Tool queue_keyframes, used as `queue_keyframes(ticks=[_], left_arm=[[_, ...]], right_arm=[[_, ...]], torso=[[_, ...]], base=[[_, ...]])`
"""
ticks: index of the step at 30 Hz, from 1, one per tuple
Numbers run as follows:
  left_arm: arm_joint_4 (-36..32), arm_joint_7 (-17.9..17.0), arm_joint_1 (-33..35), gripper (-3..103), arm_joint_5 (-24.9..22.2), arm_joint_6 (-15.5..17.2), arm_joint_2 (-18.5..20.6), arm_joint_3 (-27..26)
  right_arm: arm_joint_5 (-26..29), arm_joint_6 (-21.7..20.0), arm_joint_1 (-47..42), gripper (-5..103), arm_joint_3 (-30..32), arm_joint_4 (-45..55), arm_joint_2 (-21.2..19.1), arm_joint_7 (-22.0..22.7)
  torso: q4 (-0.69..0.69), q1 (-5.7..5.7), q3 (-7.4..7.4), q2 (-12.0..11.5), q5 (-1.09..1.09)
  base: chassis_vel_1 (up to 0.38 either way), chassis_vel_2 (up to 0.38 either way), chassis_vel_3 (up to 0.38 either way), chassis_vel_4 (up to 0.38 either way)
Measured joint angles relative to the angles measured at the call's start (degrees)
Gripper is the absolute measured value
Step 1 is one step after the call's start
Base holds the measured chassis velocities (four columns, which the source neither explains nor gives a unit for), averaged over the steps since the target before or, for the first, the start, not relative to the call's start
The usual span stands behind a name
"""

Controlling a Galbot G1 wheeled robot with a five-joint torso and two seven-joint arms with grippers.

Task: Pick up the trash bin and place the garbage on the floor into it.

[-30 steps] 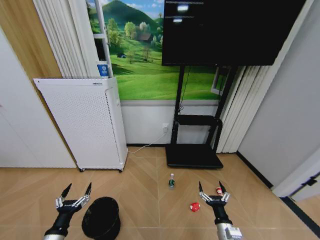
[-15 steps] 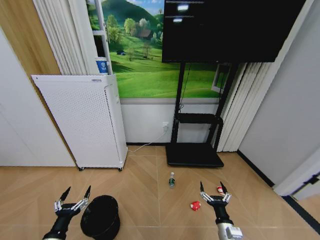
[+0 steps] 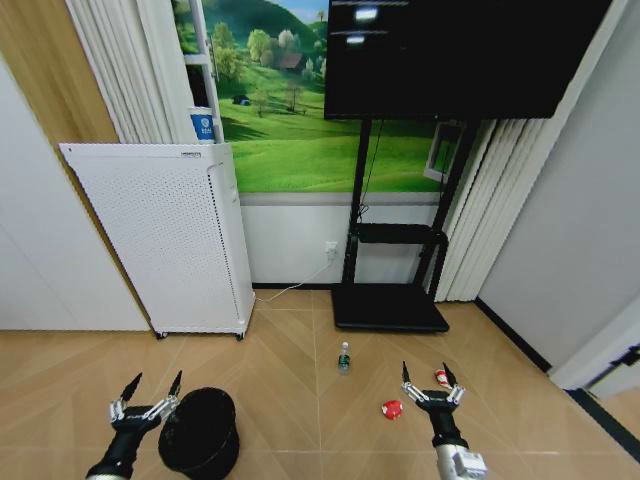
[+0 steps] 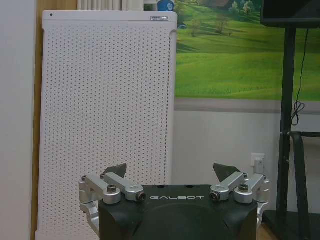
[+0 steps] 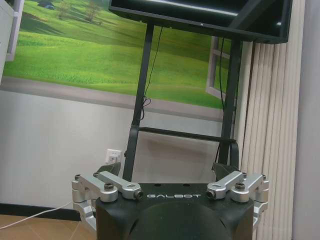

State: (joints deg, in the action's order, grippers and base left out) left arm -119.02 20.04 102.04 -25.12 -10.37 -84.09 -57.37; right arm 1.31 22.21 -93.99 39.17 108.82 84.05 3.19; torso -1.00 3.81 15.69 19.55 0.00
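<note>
Since nothing is picked up yet, both arms hang low: the left gripper (image 3: 148, 398), fingers spread, sits lower left just beside the trash bin (image 3: 198, 432); the right gripper (image 3: 430, 383), also spread, hovers lower right between the red wad (image 3: 392, 409) and wrapper (image 3: 440, 377), with the bottle (image 3: 343, 358) near centre on the floor (image 3: 290, 390).

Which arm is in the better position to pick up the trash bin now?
The left. The left gripper hangs open right beside the trash bin, while the right gripper is far across the floor.

Black mesh trash bin (image 3: 199, 431) upright; bottle (image 3: 344, 357), red scraps (image 3: 392, 409) on floor (image 3: 290, 390)
</note>
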Motion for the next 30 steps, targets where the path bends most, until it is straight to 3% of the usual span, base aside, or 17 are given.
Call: queue_keyframes(ticks=[30], left_arm=[[2.18,-1.15,-0.52,98,1.32,0.08,-0.08,-0.44]], right_arm=[[0.5,-0.3,0.75,100,0.56,-0.61,-0.66,0.75]], torso=[[0.0,-2.29,-4.55,-6.84,0.0]], base=[[0.0,0.0,0.0,0.0]])
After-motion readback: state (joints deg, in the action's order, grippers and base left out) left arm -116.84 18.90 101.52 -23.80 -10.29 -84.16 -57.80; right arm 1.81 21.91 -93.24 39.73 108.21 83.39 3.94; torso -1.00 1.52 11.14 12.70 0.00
